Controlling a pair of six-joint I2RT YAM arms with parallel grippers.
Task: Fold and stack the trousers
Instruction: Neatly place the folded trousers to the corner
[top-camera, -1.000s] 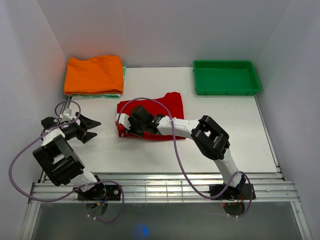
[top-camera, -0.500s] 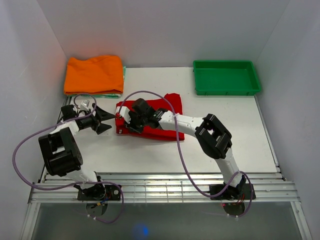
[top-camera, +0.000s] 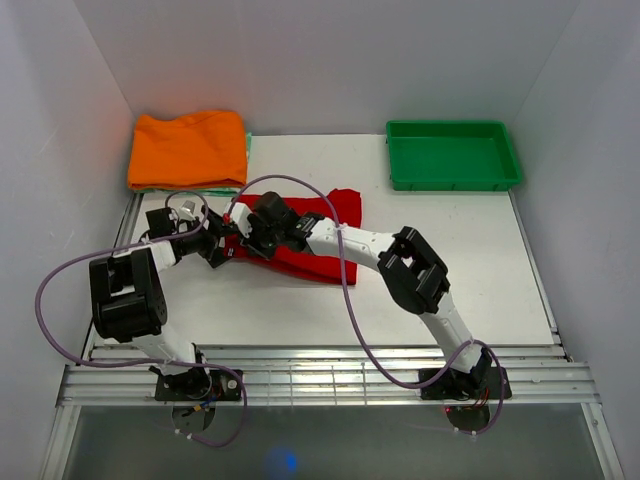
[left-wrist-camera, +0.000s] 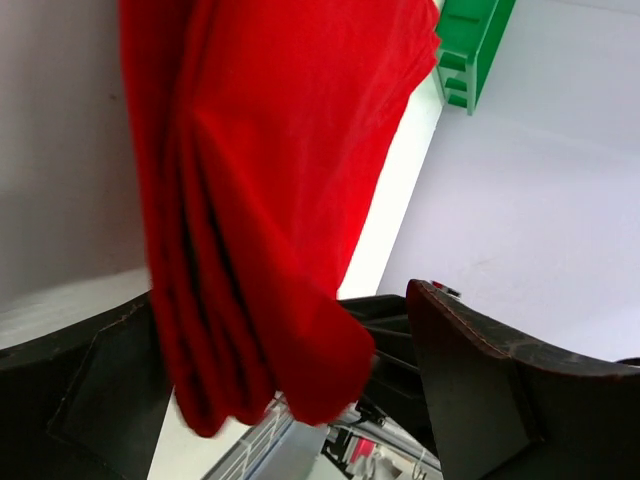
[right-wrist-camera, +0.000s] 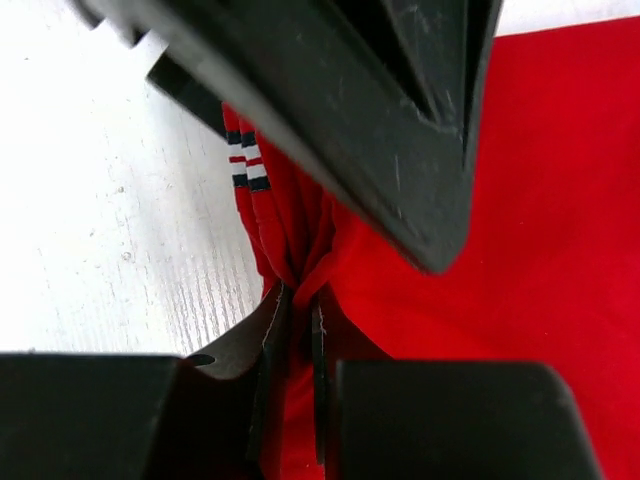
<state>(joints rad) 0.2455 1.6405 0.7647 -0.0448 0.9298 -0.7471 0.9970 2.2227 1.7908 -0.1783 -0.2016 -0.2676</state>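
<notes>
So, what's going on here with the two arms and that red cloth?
Two robot arms are working on folded red trousers on the table. The right end effector is shut on their bunched left edge. The left end effector is open, with that same edge between its jaws. A folded orange garment lies at the far left, a green tray at the far right.

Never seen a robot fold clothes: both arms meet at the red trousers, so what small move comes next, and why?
Probably the left fingers close: they stand wide open with the folded edge of the trousers between them, while the right fingers pinch that same end.
</notes>
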